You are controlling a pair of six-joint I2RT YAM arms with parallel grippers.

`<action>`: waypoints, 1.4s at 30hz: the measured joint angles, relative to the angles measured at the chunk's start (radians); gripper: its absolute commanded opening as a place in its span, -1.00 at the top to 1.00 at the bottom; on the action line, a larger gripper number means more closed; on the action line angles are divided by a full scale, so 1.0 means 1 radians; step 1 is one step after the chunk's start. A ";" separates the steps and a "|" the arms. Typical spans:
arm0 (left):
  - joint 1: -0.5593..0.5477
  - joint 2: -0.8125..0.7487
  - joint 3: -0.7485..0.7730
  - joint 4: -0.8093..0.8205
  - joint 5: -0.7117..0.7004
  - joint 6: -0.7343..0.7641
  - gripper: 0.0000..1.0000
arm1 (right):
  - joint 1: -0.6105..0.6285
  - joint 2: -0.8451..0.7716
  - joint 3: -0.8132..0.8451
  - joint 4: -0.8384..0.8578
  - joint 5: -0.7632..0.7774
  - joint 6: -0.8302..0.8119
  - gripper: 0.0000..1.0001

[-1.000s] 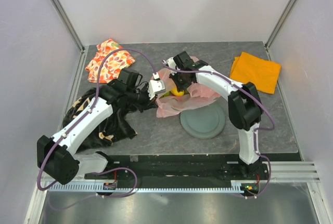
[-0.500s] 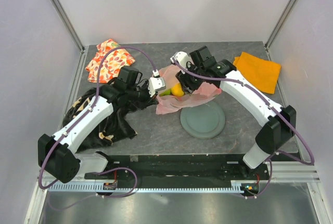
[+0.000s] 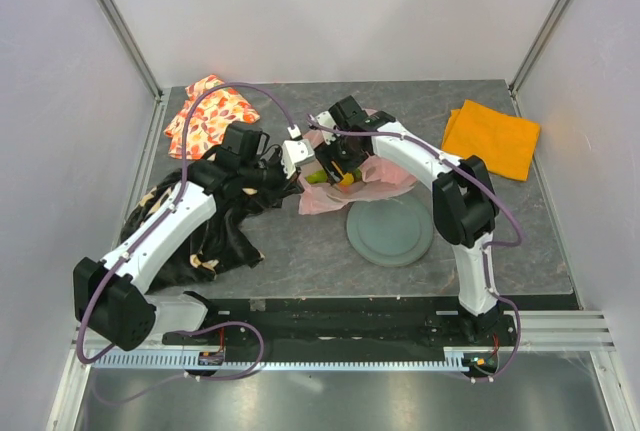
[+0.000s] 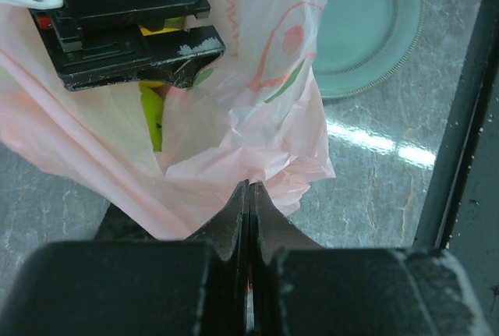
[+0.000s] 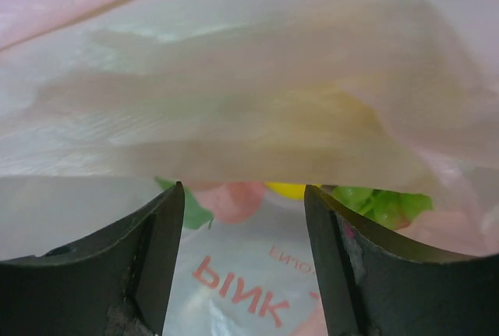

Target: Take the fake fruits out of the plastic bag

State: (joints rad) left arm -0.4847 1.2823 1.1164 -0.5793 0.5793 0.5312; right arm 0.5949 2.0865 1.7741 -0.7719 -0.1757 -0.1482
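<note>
The pink plastic bag [image 3: 378, 177] lies crumpled in the middle of the table. My left gripper [image 3: 303, 165] is shut on the bag's left edge [image 4: 257, 166], with thin pink film pinched between the jaws. My right gripper [image 3: 338, 169] reaches into the bag's mouth with its jaws open and nothing between them [image 5: 242, 197]. Fake fruits lie inside: a yellow fruit [image 3: 346, 180] and a green one [image 3: 318, 177]. The right wrist view shows a yellow fruit [image 5: 293, 189] and green grapes [image 5: 380, 204] just past the fingertips, under a fold of bag. A yellow-green fruit [image 4: 154, 116] shows through the film.
A grey-green plate [image 3: 392, 235] lies just in front of the bag. An orange cloth [image 3: 490, 137] is at the back right and a floral fabric [image 3: 206, 117] at the back left. A dark patterned cloth [image 3: 205, 236] lies under the left arm.
The right gripper has gone from nearly shut to open. Its arm swung out to the right and came back into the bag's mouth. The left gripper lifted the bag's edge slightly.
</note>
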 measured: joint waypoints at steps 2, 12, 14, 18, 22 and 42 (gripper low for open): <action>0.017 0.000 0.000 0.009 0.002 -0.007 0.97 | 0.000 0.015 0.019 0.013 0.022 0.019 -0.44; 0.030 0.000 0.000 0.011 0.021 -0.011 0.97 | 0.000 0.118 0.063 0.061 0.102 0.051 -0.53; 0.030 0.001 0.000 0.011 0.026 -0.011 0.97 | 0.000 0.142 0.066 0.062 0.113 0.051 -0.27; 0.030 0.002 0.000 0.012 0.028 -0.011 0.97 | 0.000 0.154 0.068 0.061 0.132 0.045 0.23; 0.030 0.012 0.000 0.013 0.034 -0.011 0.97 | 0.000 0.151 0.070 0.061 0.139 0.034 0.52; 0.032 0.055 0.055 0.023 -0.013 -0.031 0.97 | -0.037 -0.686 -0.383 -0.095 -0.088 -0.403 0.67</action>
State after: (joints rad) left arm -0.4526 1.3373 1.1709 -0.5568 0.5663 0.5007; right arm 0.5583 1.4010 1.3907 -0.8669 -0.2634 -0.5510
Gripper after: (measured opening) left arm 0.022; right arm 0.585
